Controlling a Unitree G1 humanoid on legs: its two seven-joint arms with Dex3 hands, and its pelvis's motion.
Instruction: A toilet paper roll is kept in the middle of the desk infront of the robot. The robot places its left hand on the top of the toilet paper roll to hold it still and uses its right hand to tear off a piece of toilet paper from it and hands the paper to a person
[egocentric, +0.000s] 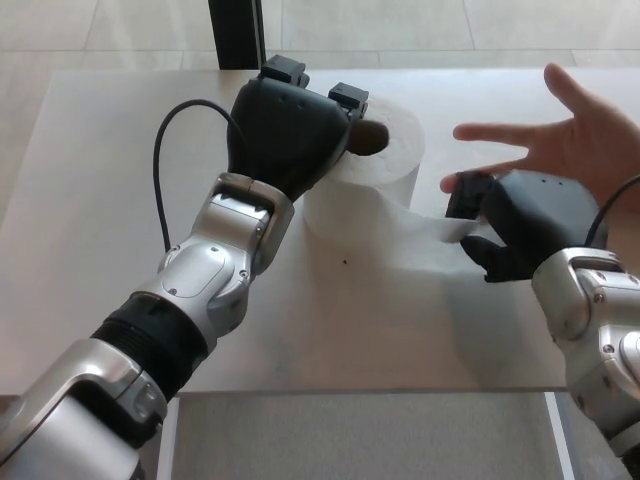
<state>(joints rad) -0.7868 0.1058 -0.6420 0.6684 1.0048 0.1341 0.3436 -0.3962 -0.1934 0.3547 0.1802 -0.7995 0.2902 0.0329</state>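
Head view: matte black left hand caps cylindrical (soft white) toilet paper roll.

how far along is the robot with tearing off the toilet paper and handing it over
Done: the left hand rests on top of the toilet paper roll, steadying it. In hand: the right hand pinches the loose strip of paper, which looks joined to the roll. Left: tearing it free and passing it to the person's open hand waiting beyond.
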